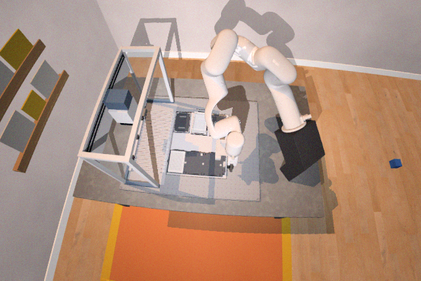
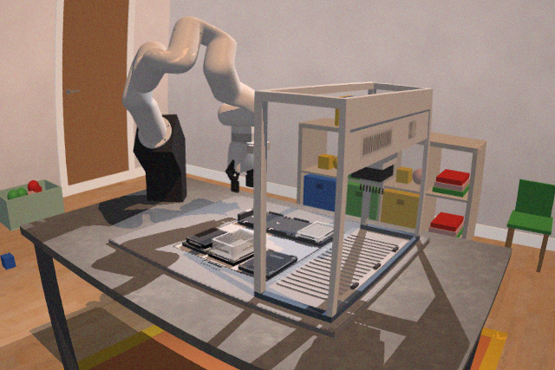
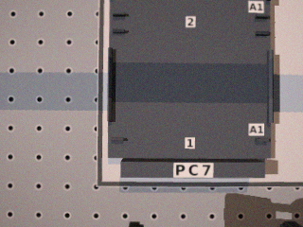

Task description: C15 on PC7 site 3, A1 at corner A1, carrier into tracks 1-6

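The claw [image 1: 231, 168] [image 2: 242, 181] [image 3: 213, 224] is held empty, its fingers spread, above and just beyond the handle end of carrier PC7 [image 1: 200, 162] [image 2: 280, 223] [image 3: 189, 85]. Seen from the top, PC7 is laid on the near side of the apron, right of the rails [image 1: 154, 135] [image 2: 331, 267]. White plate C15 [image 1: 176, 161] [image 2: 315, 230] is set on its left end; whether it is fully seated cannot be told. Block C51 [image 1: 199, 123] [image 2: 232, 243] is nested on the far side.
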